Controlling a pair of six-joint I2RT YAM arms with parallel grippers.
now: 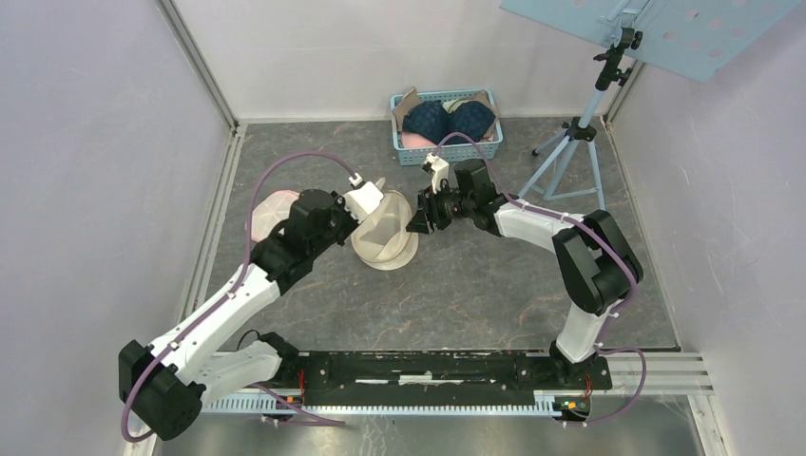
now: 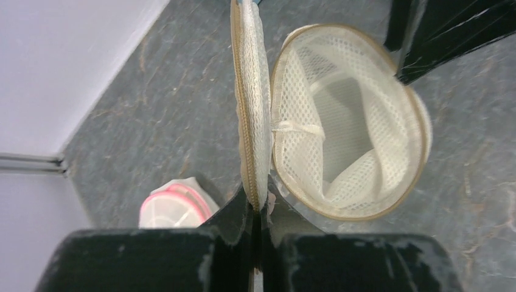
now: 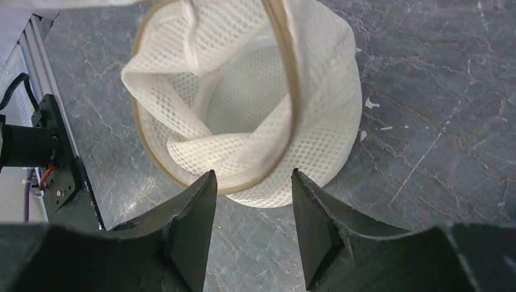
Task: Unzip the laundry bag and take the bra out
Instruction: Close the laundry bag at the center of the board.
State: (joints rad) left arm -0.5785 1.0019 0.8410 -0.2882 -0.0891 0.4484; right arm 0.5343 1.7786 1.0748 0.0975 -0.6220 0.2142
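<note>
now laundry bag [image 3: 328,121] gapes unzipped, mouth facing right gripper [image 3: 254,177].

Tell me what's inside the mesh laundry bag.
Inside the laundry bag only its own white mesh shows, no garment. A sagging mesh fold covers part of the bottom.

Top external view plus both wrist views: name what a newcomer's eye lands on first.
A round white mesh laundry bag with tan zip trim stands unzipped in the middle of the grey marbled table, only mesh showing inside. The left gripper is shut on its raised lid, while the right gripper is open at the bag's rim. At the far edge, a blue plastic basket holds dark blue bra cups.
</note>
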